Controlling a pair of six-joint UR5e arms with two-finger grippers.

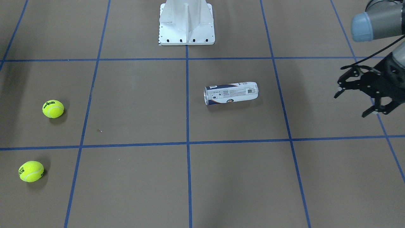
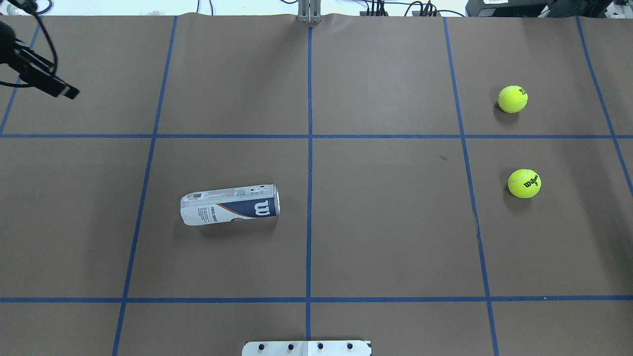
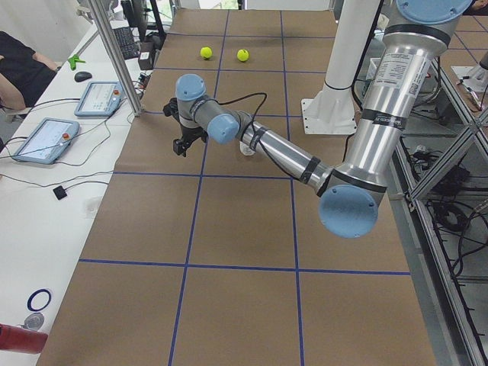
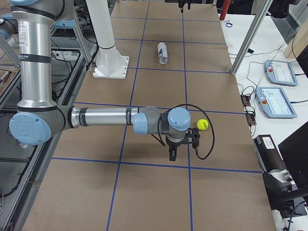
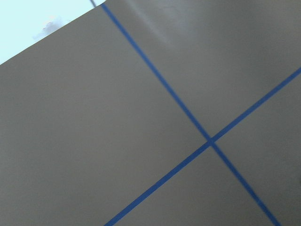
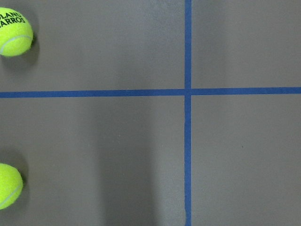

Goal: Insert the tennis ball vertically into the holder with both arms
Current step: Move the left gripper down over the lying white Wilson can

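Lying sideways, the Wilson can (image 2: 230,204) is untouched, two tennis balls (image 2: 513,99) (image 2: 524,183) loose toward its three o'clock: nothing done yet. The left gripper (image 1: 351,104) is spread open; so is the right gripper (image 4: 183,150).

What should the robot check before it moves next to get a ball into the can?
1. The holder stands upright: not ok, it lies on its side.
2. Balls are free to grab: ok, the nearer tennis ball and the farther tennis ball lie loose on the robot's right.
3. The left gripper has open, empty jaws: ok.
4. The right gripper has open jaws: ok.
5. Nothing touches the holder: ok.
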